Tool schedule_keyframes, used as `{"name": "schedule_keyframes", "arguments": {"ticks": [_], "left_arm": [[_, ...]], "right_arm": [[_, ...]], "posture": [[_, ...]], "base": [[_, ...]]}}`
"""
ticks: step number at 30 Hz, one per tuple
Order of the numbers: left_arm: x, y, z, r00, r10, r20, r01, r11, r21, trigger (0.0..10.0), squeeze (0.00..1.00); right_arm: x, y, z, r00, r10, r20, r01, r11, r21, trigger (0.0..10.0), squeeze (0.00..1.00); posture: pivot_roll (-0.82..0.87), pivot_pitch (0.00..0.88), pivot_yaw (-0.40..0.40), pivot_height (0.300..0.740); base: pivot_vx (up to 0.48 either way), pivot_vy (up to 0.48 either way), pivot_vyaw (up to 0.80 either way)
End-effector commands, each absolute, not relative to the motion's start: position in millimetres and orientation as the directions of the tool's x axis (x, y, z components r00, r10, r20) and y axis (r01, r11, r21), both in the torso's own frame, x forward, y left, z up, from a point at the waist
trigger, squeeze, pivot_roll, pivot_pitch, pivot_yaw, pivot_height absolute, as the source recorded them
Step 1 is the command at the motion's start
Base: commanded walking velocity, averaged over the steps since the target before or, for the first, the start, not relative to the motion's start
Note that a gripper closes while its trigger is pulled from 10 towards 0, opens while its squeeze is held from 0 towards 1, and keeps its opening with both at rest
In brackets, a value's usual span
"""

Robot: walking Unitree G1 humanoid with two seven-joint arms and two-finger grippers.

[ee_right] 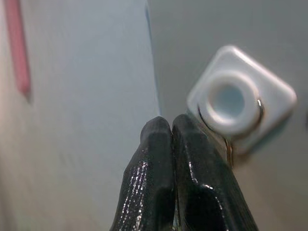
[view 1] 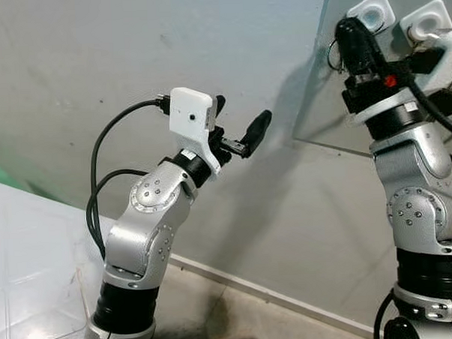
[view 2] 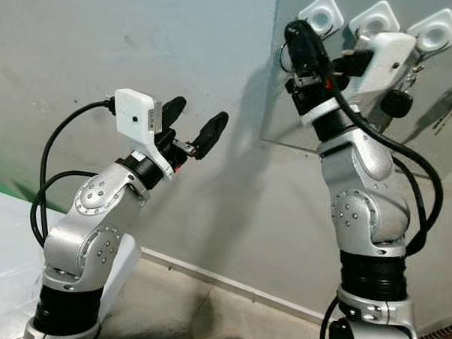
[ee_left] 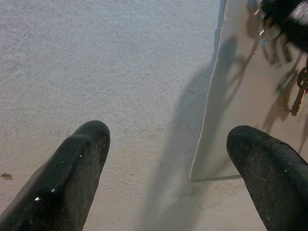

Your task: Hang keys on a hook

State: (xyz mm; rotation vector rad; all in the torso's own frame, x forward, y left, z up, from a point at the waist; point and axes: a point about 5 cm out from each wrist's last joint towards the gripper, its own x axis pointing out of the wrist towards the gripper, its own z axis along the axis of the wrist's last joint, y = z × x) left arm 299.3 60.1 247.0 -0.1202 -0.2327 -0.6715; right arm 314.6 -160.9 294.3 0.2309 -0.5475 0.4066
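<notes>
Three white square hooks sit in a row on a grey panel [view 1: 321, 113] on the wall. My right gripper [view 2: 299, 31] is raised against the leftmost hook [view 2: 320, 15]. Its fingers [ee_right: 159, 144] are pressed together on a thin metal key ring [ee_right: 260, 107], which loops around that hook's round knob [ee_right: 230, 98]. Keys [view 2: 396, 102] with a black head dangle beside the right wrist. A brass key [ee_left: 301, 94] hangs there in the left wrist view. My left gripper [view 1: 242, 110] is held up in the air before the bare wall, open and holding nothing.
The two other hooks [view 2: 373, 19] [view 2: 437, 29] lie to the right of the gripper. A pale baseboard [view 1: 238, 281] runs along the foot of the wall. A white tiled surface [view 1: 27, 261] lies at the lower left.
</notes>
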Motion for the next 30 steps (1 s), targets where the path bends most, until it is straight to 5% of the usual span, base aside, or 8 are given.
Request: {"name": "schedule_keyframes", "arguments": {"ticks": [1, 14, 15, 30], "left_arm": [[298, 61, 254, 0.756, -0.597, 0.269, 0.625, 0.78, -0.024, 10.0, 0.0], [298, 63, 254, 0.758, -0.594, 0.27, 0.623, 0.782, -0.03, 10.0, 0.0], [298, 63, 255, 0.758, -0.594, 0.27, 0.623, 0.781, -0.032, 10.0, 0.0], [297, 62, 255, 0.759, -0.591, 0.273, 0.623, 0.781, -0.041, 10.0, 0.0]], "right_arm": [[318, -158, 287, 0.799, 0.324, 0.506, -0.431, 0.896, 0.107, 10.0, 0.0], [321, -161, 274, 0.846, 0.309, 0.434, -0.384, 0.919, 0.095, 10.0, 0.0], [320, -163, 274, 0.84, 0.31, 0.445, -0.392, 0.914, 0.104, 10.0, 1.0], [319, -166, 270, 0.845, 0.291, 0.448, -0.373, 0.922, 0.105, 10.0, 1.0]], "posture": [[0.03, 0.045, -0.028, 0.702], [0.03, 0.055, -0.026, 0.702], [0.03, 0.056, -0.027, 0.702], [0.03, 0.055, -0.028, 0.702]], "base": [[0.0, 0.0, 0.0], [0.0, 0.0, 0.0], [0.0, 0.0, 0.0], [0.0, 0.0, 0.0]]}}
